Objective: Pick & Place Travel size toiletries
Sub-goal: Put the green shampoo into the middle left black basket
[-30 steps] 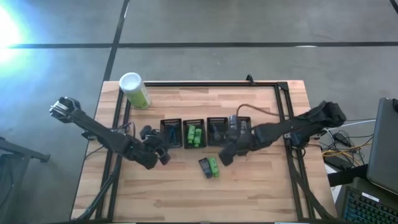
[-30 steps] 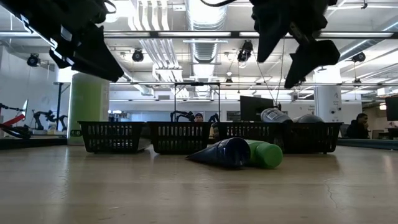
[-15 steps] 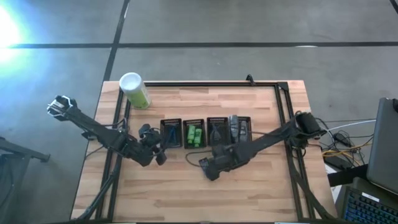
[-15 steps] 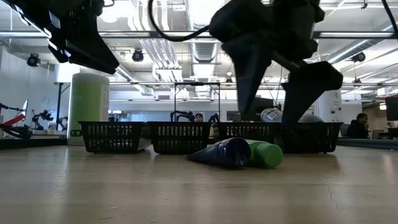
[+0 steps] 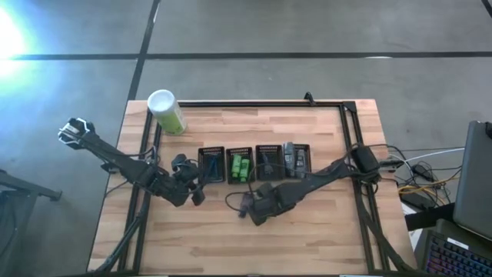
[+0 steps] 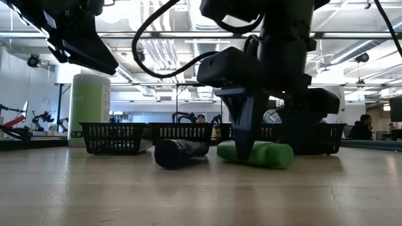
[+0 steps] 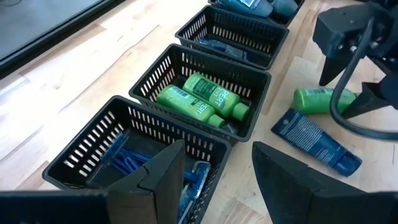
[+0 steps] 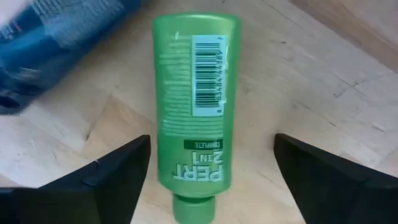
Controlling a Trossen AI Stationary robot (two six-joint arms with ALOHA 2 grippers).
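A small green bottle (image 8: 196, 106) lies flat on the wooden table, in front of the row of black mesh trays. My right gripper (image 8: 208, 180) points down over it, open, one finger on each side of the bottle with a gap to each. A dark blue tube (image 7: 314, 140) lies on the table beside the bottle, toward the table's left. My left gripper (image 7: 217, 180) hangs open above the table, left of the trays, with nothing between its fingers. The trays hold blue razors (image 7: 124, 165), green bottles (image 7: 202, 99), dark packets and grey tubes.
Four black mesh trays (image 5: 211, 164) stand in a row across the table's middle. A tall green canister (image 5: 167, 112) with a white cap stands at the far left corner. A black frame (image 5: 254, 103) runs along the table's far edge. Bare wood (image 5: 231, 246) lies toward the near edge.
My right gripper has come down and toward the table's left and near edge, until its fingers stand astride the green bottle. The blue tube has slid toward the table's left and turned away from the bottle. The bottle has also turned on the table.
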